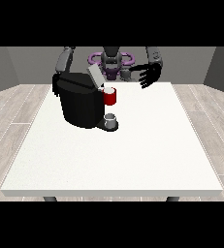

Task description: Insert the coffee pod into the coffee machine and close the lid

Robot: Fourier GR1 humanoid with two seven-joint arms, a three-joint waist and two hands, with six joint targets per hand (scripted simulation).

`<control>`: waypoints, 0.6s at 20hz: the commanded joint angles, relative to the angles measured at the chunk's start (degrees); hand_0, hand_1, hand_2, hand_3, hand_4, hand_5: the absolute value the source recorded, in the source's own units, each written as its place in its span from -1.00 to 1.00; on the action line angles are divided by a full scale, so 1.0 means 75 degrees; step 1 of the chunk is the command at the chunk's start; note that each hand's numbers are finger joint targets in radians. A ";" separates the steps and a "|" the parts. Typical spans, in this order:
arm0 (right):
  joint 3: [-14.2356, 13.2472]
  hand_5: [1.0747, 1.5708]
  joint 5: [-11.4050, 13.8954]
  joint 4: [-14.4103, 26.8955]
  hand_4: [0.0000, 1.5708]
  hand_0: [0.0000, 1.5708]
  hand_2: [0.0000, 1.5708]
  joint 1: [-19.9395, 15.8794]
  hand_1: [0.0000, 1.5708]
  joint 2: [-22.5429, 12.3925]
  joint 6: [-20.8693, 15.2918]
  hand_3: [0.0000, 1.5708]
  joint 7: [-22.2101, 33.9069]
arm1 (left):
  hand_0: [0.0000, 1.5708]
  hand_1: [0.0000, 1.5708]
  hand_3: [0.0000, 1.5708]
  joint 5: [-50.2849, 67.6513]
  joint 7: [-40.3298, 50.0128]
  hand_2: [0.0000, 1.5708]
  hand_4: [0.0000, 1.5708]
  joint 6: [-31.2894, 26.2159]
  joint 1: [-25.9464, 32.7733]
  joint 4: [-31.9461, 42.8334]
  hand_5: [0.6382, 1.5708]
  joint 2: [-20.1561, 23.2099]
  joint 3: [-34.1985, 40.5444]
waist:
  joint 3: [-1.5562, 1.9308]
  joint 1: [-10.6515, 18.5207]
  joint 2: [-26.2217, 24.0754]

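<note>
The coffee pod cannot be identified with certainty. A small grey cup-shaped object (111, 118) stands on the round base (109, 126) at the front of the coffee machine (81, 102); whether this is the pod or a cup cannot be told.

The coffee machine is a black, rounded body standing on the white table (113, 155), in the far-left part of the tabletop as seen from the camera. A red cylindrical section (110, 96) projects from its upper front, directly above the grey object, with a gap between the two. The grey lid (95, 76) is raised and tilted up and back above the top of the machine, so the machine is open.

The hand at the view's right (150, 76) hovers above the far edge of the table, to the right of the machine and apart from it. Its fingers are spread and extended toward the machine; it holds nothing.

The hand at the view's left is partly hidden behind the machine body; some of its black fingers show at the machine's left edge, its grey arm (63, 60) descending toward the machine's upper-left side. The state of that hand cannot be told.

The table stands on a light wood-plank floor (16, 104).
</note>
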 commanded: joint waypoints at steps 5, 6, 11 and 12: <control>0.1188 1.00 0.0690 -0.1250 -0.88 -1.00 -1.00 0.1047 -1.00 0.0975 -0.0458 -1.00 0.0480 | -1.00 -1.00 -1.00 0.0370 -0.1081 -1.00 -0.62 -0.0626 0.2659 0.0193 1.00 -0.0066 0.0087 | -0.0008 -0.0001 -0.1779; 0.1304 1.00 0.0861 -0.1491 -1.00 -1.00 -1.00 0.0867 -1.00 0.0699 -0.0406 -1.00 0.0638 | -1.00 -1.00 -1.00 0.0426 -0.0574 -1.00 -0.56 -0.0354 0.2388 0.0135 1.00 -0.0140 0.0180 | -0.0003 -0.0048 -0.1929; 0.2133 1.00 0.1162 -0.2894 -0.77 -1.00 -1.00 0.1233 -1.00 0.1114 -0.0601 -1.00 0.1734 | -1.00 -1.00 -1.00 0.0501 -0.0743 -1.00 -0.58 -0.0575 0.3824 0.0294 1.00 -0.0110 0.0225 | -0.0005 -0.0382 -0.3075; 0.2705 1.00 0.1050 -0.3190 -0.74 -1.00 -1.00 0.1515 -1.00 0.1256 -0.0662 -1.00 0.1428 | -1.00 -1.00 -1.00 0.0616 -0.1079 -1.00 -0.59 -0.0716 0.3904 0.0332 1.00 0.0257 0.0411 | -0.0002 -0.0582 -0.2768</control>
